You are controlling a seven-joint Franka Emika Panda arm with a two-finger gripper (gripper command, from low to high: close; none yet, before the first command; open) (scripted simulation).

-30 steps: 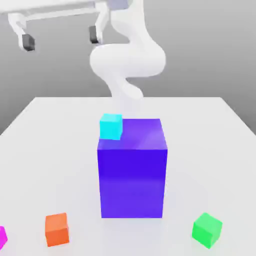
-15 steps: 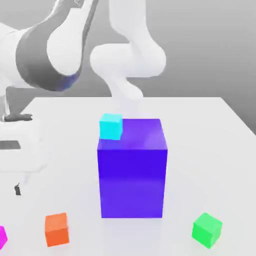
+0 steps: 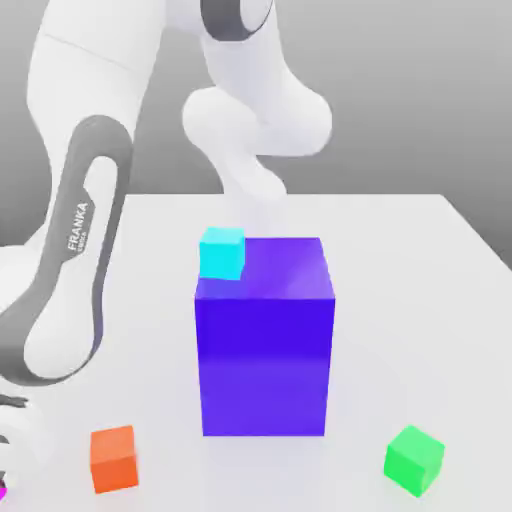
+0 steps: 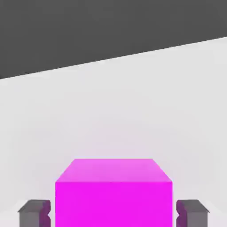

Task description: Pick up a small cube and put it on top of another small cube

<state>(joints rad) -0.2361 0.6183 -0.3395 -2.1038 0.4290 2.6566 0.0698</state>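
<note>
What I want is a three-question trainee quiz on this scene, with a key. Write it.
1. True or false: the green cube and the orange cube both rest on the table, apart from each other.
2. Which colour is the cube between the pincer's fingers in the hand view? A orange, B magenta, C green.
3. Fill in: in the exterior view, the orange cube lies toward that view's ____ of the purple block.

Key: 1 true. 2 B, the magenta cube. 3 left.
</note>
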